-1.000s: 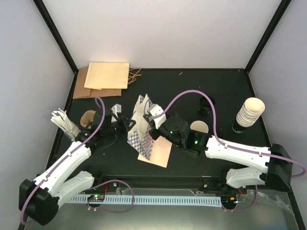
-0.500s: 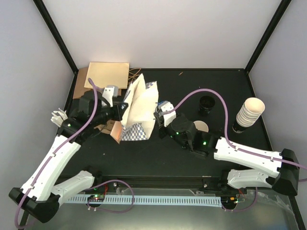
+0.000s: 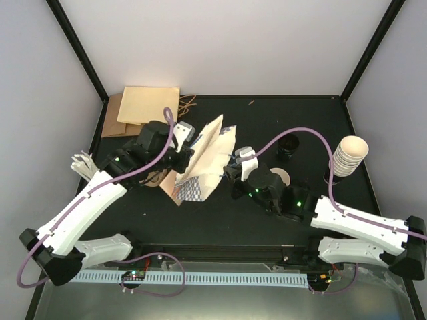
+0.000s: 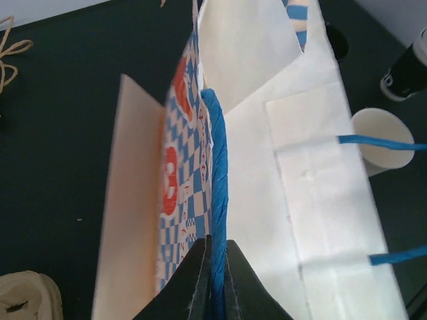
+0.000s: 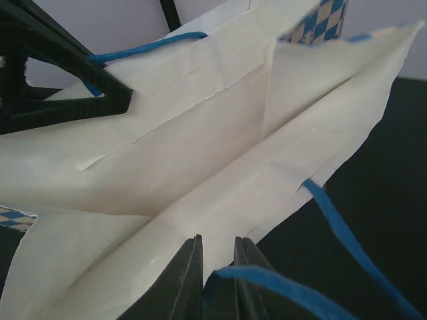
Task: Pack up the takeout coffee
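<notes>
Holding the checked bag (image 3: 199, 175) between 2 arms: the left gripper (image 4: 217, 267) is pressed together on 1 blue handle (image 4: 215, 167), and the right gripper (image 5: 217, 277) pinches the second handle (image 5: 347, 233). The bag mouth is wide open. The paper cup (image 3: 283, 177) stands upright just right of the right gripper, so the right arm is nearer. The black cup stands just beyond it. Bare table (image 3: 267, 120) lies far; the cup stack (image 3: 347, 157) bounds the right.

Lab test cell (enclosed on three sides): white wall panels (image 3: 227, 47), black frame posts (image 3: 77, 50), black tabletop (image 3: 267, 120), slotted cable duct (image 3: 220, 279).
</notes>
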